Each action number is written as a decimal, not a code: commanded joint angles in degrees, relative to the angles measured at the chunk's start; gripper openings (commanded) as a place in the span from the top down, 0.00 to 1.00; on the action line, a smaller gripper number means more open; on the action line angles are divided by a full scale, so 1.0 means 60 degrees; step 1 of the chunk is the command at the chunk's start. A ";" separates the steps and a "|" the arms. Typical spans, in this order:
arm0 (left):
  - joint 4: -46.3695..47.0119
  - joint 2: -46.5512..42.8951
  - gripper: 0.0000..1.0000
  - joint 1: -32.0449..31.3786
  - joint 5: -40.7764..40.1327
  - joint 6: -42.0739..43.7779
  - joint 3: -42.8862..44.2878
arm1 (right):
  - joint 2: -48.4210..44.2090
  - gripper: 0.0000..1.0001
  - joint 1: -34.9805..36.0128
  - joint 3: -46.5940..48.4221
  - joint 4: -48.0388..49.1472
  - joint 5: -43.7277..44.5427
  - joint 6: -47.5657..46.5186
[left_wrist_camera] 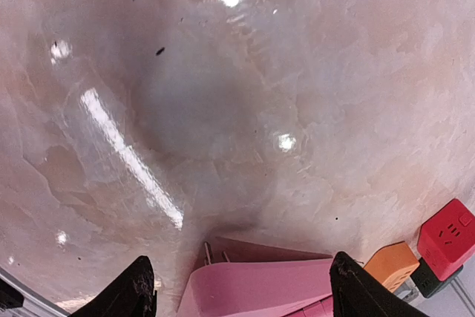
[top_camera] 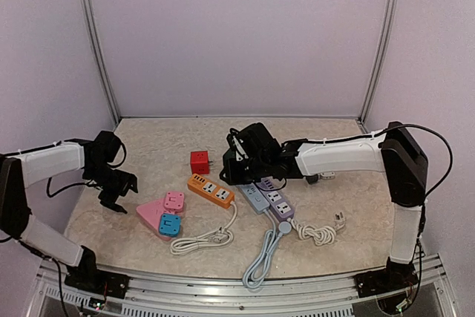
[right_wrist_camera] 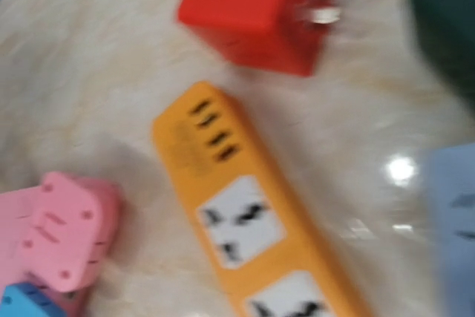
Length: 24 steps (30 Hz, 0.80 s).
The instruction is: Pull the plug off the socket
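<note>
A pink triangular socket (top_camera: 151, 214) lies front left with a pink plug (top_camera: 174, 200) and a blue plug (top_camera: 169, 224) seated on it. My left gripper (top_camera: 117, 200) hovers just left of it, open and empty. In the left wrist view the pink socket (left_wrist_camera: 260, 287) lies between and beyond the fingertips (left_wrist_camera: 137, 291). My right gripper (top_camera: 239, 166) hangs over the table's middle, above the orange power strip (top_camera: 210, 190). Its fingers do not show in the blurred right wrist view, which holds the orange strip (right_wrist_camera: 245, 220), the pink plug (right_wrist_camera: 63, 231) and the blue plug (right_wrist_camera: 18, 301).
A red cube adapter (top_camera: 199, 162) stands behind the orange strip. A light blue strip (top_camera: 254, 197) and a purple strip (top_camera: 278, 203) lie under the right arm, with white cables (top_camera: 204, 239) trailing forward. A small dark plug (top_camera: 320, 178) lies at the right.
</note>
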 commanded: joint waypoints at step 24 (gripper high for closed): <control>0.3147 -0.0174 0.07 0.1447 0.3936 0.4708 -0.1261 | 0.4348 0.44 0.0780 0.3386 0.2244 -0.4003 0.2234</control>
